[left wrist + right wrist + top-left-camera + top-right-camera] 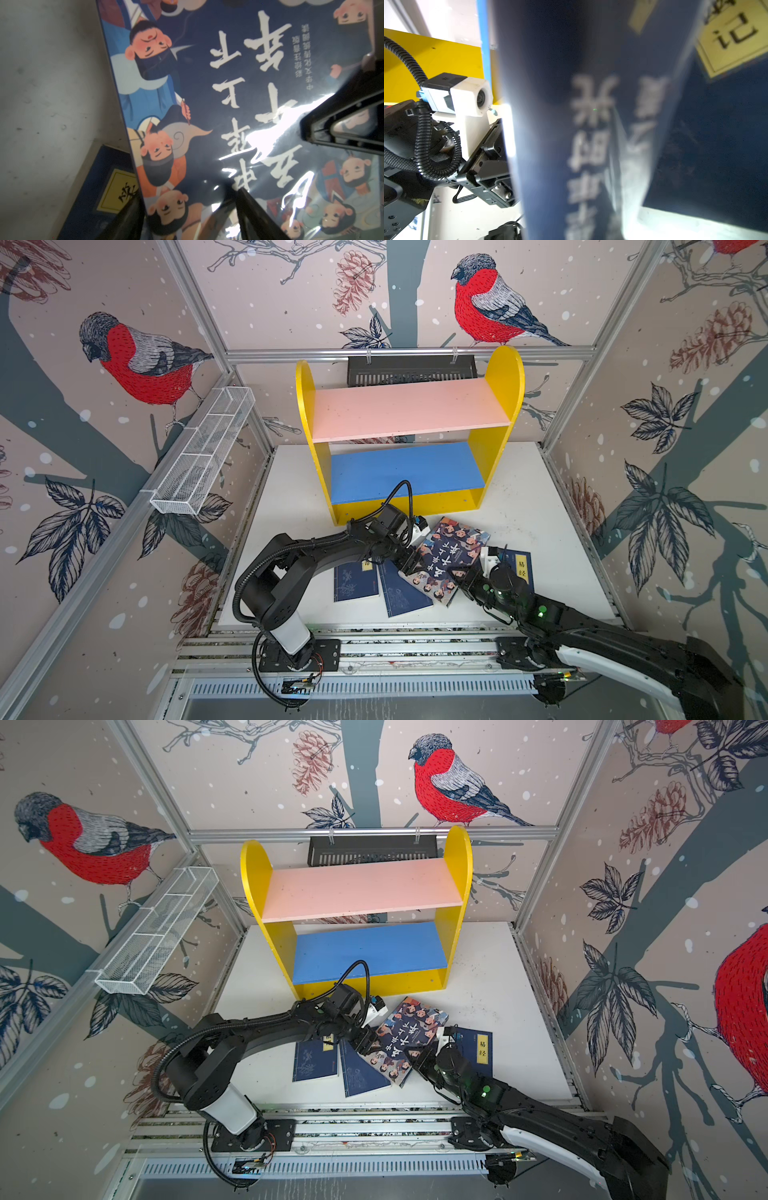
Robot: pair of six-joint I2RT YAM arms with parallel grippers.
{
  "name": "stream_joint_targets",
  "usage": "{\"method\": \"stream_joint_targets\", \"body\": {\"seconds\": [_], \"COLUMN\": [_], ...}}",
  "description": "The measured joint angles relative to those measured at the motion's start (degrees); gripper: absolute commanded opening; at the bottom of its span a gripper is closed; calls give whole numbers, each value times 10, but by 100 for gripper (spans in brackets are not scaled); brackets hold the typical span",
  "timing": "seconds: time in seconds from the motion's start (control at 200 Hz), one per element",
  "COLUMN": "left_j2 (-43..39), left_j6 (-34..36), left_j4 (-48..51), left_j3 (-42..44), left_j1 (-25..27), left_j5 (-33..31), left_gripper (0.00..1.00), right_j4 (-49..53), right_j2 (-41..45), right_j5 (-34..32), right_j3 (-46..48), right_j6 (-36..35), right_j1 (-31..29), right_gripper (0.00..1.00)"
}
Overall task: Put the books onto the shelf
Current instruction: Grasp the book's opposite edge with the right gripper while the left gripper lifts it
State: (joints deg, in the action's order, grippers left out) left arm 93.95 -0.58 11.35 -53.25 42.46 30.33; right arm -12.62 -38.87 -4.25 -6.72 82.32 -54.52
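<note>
The cartoon book (pixel 446 556) is held up tilted above the navy books (pixel 355 583) on the tabletop (pixel 540 510), just in front of the shelf (pixel 505 377). My left jaws are spread wide at its left edge, fingers (pixel 336 122) over the cover, gripping nothing. My right jaws sit at its near right corner, and they've clamped it.

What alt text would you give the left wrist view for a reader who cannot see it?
A glossy cartoon-cover book with large Chinese characters fills the view. A navy book with a yellow label shows past its edge on the white table; black gripper fingers intrude.
</note>
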Motion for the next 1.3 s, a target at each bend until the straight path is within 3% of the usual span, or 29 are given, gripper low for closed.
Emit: {"method": "stream_joint_targets", "body": {"seconds": [0.325, 0.766, 1.301], "left_j2": [-103, -248, -352], "left_j6": [19, 32, 18], "left_j4": [116, 161, 192], "left_j3": [-75, -99, -204], "left_j1": [3, 0, -160], "left_j5": [-19, -60, 12], "left_gripper": [71, 73, 73], "right_j4": [76, 187, 322], "right_j2": [87, 64, -34], "right_j5": [-7, 16, 93], "right_j3": [-25, -124, -414], "right_j6": [-18, -83, -246], "right_j1": [2, 19, 24], "right_gripper": [6, 3, 3]}}
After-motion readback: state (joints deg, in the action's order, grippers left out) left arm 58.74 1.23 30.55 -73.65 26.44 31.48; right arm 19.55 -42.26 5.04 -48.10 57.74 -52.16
